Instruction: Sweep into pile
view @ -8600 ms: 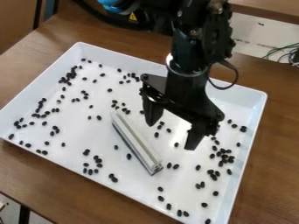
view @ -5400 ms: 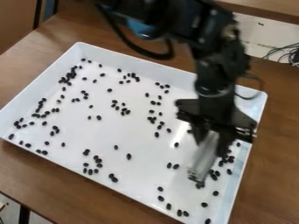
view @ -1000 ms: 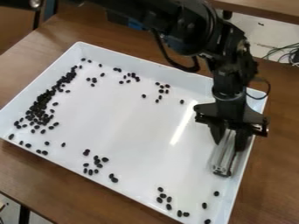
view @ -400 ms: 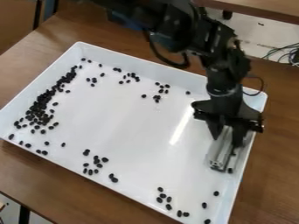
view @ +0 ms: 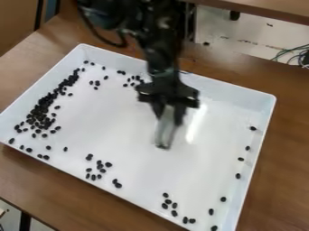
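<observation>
Camera view: gripper (view: 169,116) pinches bar (view: 164,133).
Bar: best low, broadside.
Beans (view: 109,164): best eased to 9 o'clock pile (view: 41,109).

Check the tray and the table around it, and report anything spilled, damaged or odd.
Nothing looks damaged. Dark beans bunch along one side of the tray with strays elsewhere, normal mid-sweep. The one oddity: a dark speck outside the tray, near the table's far edge, possibly an escaped bean.
</observation>
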`<state>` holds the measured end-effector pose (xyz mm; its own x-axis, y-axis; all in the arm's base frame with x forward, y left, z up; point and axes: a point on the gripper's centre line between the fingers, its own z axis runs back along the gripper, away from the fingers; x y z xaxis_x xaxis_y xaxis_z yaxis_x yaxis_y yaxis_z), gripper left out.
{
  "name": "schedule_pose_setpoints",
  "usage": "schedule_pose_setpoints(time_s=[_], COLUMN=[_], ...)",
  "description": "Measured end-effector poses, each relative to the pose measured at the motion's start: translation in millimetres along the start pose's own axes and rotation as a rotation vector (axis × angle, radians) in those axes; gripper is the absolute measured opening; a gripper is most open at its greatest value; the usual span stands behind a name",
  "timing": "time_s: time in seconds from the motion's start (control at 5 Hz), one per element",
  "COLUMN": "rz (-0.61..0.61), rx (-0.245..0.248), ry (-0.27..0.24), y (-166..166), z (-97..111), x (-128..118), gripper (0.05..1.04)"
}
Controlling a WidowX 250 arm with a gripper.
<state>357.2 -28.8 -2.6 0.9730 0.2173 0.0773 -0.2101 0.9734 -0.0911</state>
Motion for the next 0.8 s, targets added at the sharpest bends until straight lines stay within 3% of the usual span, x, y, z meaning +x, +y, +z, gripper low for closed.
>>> schedule_pose_setpoints(time_s=[0.6, 0.8], rz=[0.16, 0.176], rx=[0.079, 0.073], ry=[0.012, 0.015], y=[145, 155], z=[14, 16], x=[16, 15], gripper=[0.359, 0.359])
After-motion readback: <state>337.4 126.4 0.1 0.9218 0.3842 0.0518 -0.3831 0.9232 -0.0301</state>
